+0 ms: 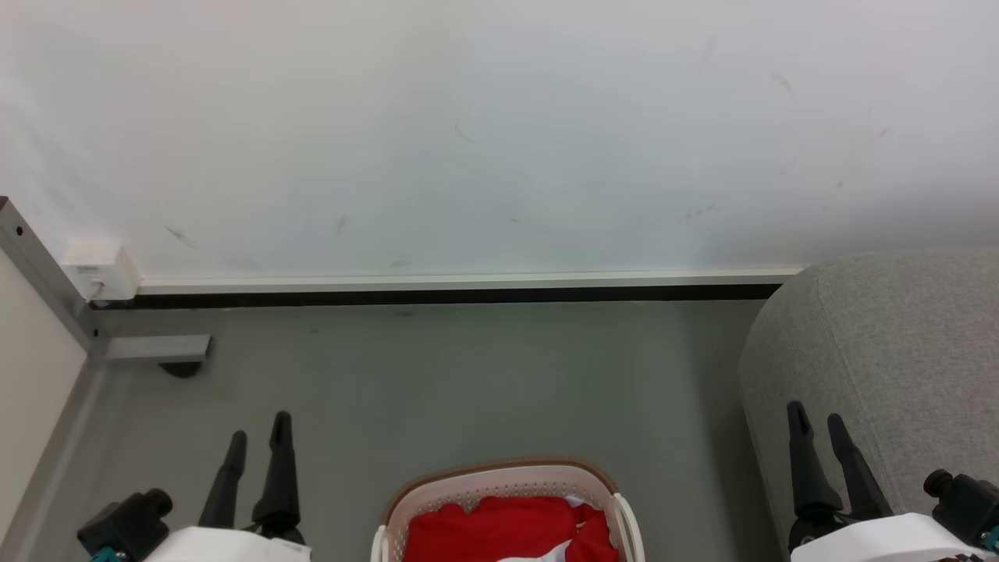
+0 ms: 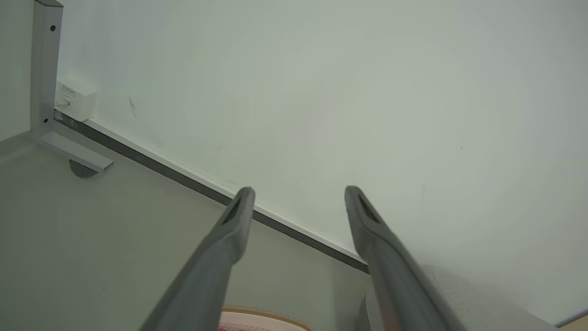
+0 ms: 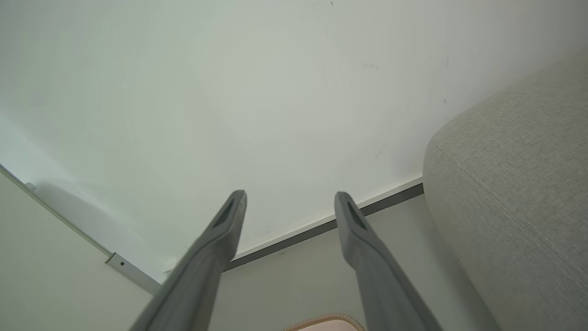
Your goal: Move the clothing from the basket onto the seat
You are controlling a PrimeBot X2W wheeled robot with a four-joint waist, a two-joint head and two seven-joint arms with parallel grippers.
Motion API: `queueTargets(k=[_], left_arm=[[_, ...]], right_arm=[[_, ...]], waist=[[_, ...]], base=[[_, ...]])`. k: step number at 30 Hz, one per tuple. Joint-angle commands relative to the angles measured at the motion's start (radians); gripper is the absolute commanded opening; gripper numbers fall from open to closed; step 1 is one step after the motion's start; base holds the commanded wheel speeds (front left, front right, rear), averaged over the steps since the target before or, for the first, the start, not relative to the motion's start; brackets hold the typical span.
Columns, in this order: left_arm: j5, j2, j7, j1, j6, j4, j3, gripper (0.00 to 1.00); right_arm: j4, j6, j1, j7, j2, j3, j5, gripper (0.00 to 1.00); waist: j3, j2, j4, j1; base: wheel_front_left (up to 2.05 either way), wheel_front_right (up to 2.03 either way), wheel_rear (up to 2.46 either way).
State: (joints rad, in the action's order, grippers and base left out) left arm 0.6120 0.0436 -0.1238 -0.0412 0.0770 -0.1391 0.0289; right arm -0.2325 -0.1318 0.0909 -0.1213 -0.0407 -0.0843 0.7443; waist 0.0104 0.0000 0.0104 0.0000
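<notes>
While left gripper [image 1: 259, 428] and right gripper [image 1: 815, 414] hang spread and empty, clothing [image 1: 507, 524] lies in the near basket [image 1: 507, 488], none visible on the seat [image 1: 882, 351] at right; transfer not begun.

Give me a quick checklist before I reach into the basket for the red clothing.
1. Left gripper open, nothing between its fingers: ok.
2. Right gripper open, nothing held: ok.
3. Clothing lying in the basket, red with a white piece: ok.
4. Whole basket in the head view: not ok, its near part is cut off at the bottom edge.
5. Seat top free for the drop: cannot tell, most of it lies outside the pictures.
</notes>
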Motion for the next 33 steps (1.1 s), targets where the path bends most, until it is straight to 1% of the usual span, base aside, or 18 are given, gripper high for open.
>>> queueTargets(k=[1, 13, 33], left_arm=[[-0.041, 0.011, -0.008, -0.004, -0.004, 0.007, 0.001, 1.00], [-0.180, 0.019, -0.041, -0.004, -0.025, -0.001, -0.014, 1.00], [-0.356, 0.022, -0.086, 0.008, -0.043, 0.006, -0.033, 1.00]], right_arm=[[0.005, 0.001, 0.021, -0.010, -0.011, -0.002, -0.032, 1.00], [0.000, 0.001, 0.019, -0.042, -0.012, -0.011, -0.186, 1.00], [-0.011, 0.002, 0.027, -0.088, -0.013, -0.031, -0.351, 1.00]], waist=[[0.000, 0.0000, 0.000, 0.0000], [0.002, 0.0000, 0.002, 0.0000], [0.007, 0.0000, 0.005, 0.0000]], base=[[0.00, 0.00, 0.00], [0.00, 0.00, 0.00], [0.00, 0.00, 0.00]])
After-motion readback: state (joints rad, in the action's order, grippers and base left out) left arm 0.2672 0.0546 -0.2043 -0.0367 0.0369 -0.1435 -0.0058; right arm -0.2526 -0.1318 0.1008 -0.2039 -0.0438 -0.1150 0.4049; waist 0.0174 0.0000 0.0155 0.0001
